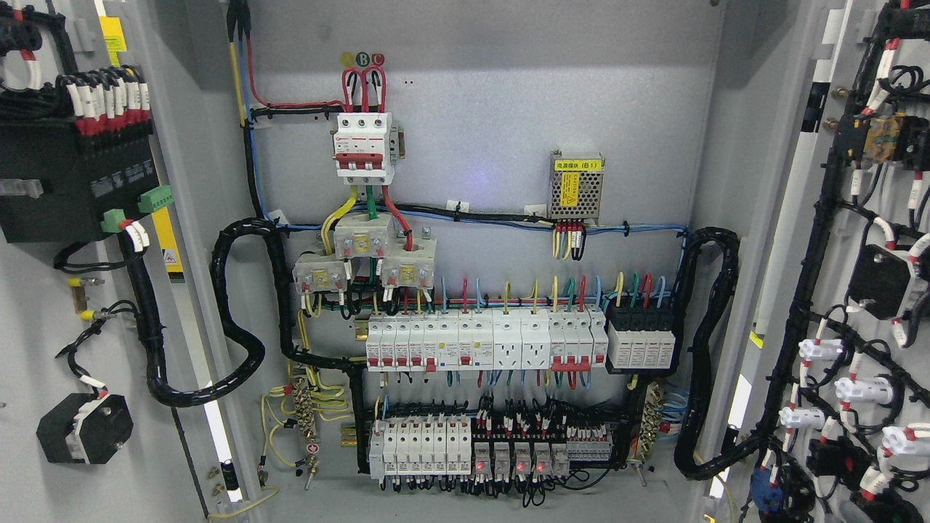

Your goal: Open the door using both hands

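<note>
Doors (87, 305) stand swung wide at left and right (857, 305), baring the cabinet's back panel (494, 131) with breakers (479, 341), a power module (576, 187) and black cable looms (240, 312). Neither hand shows, so their state cannot be told.

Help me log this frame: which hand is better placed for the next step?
Neither: no hand is in view. The left door and right door are already swung open, exposing the cabinet's back panel.

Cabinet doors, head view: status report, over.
Both hands out of view. Left door and right door swung wide open, breakers exposed. Nothing in the way.
</note>
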Controlling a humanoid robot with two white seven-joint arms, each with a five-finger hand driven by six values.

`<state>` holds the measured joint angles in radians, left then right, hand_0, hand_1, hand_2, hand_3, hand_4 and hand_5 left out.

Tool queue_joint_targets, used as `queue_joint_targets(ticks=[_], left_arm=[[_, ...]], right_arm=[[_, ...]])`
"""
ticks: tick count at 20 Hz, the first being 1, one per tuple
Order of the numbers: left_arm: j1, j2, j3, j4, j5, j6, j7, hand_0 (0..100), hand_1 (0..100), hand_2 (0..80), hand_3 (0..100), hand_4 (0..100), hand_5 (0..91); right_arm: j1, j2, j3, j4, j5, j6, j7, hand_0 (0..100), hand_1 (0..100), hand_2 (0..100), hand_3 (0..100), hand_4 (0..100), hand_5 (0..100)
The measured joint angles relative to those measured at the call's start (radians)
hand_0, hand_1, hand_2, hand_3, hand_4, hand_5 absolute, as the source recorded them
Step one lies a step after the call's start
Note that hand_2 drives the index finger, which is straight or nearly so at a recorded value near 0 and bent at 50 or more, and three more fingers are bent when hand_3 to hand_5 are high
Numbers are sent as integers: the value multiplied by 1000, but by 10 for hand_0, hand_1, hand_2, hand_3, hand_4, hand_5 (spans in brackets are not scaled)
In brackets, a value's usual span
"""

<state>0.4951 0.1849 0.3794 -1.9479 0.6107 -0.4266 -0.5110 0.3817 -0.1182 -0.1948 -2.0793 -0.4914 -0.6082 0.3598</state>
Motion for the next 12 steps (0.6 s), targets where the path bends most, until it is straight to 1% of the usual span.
queue_joint_targets(ticks=[7, 10, 12], left_arm=[[-21, 45, 106, 75, 53, 19, -114, 120, 556, 0, 0, 0, 0], [-38, 74, 136, 112, 91, 65, -133, 120, 556, 0, 0, 0, 0], [-46, 95, 152, 134, 128, 107, -139, 120, 556, 0, 0, 0, 0]], right_arm=[[8, 3, -32, 1, -2, 0, 0, 0, 500, 40, 0, 0, 0], [9, 4, -45, 3, -2, 4, -4, 0, 500, 40, 0, 0, 0], [8, 5, -53, 6, -3, 7, -4, 0, 500, 40, 0, 0, 0]])
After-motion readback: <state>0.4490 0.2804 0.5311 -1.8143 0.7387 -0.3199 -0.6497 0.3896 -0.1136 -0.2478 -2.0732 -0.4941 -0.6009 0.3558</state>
